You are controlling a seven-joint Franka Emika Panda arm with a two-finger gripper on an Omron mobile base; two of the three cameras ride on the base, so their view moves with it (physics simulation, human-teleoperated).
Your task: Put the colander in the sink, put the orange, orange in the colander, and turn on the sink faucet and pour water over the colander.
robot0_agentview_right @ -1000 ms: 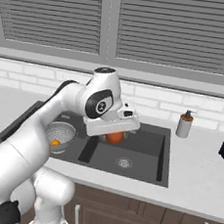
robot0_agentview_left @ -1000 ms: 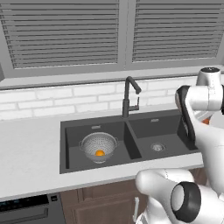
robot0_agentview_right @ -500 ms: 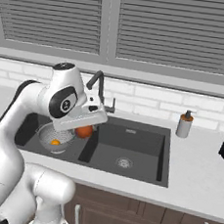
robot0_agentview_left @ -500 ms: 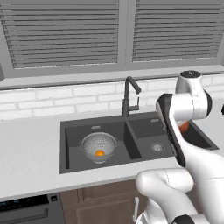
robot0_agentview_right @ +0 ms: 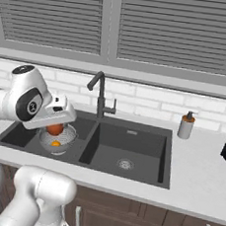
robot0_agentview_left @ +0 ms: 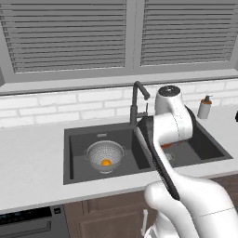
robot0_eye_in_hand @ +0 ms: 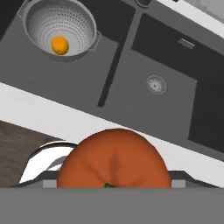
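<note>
sink station, one orange in transit

colander: sits in the left basin of the sink, upright, near the basin's middle. holds one orange at its bottom; the same fruit shows in the hand view and under the arm in the right base view.

second orange: held in the pincer, which is closed on the fruit. in the right base view this orange overlaps the colander's back rim, but is not above the colander. in the left base view only a sliver of it peeks out beside the arm. in the hand view it looms large at the bottom.

faucet: stands behind the divider between the basins, spout bent over. side lever visible in the right base view.

right basin: dark, with a round silver drain.

soap bottle: upright on the desk, to the right of the sink, near the tiled wall.

blinds: closed, above the sill.
</note>
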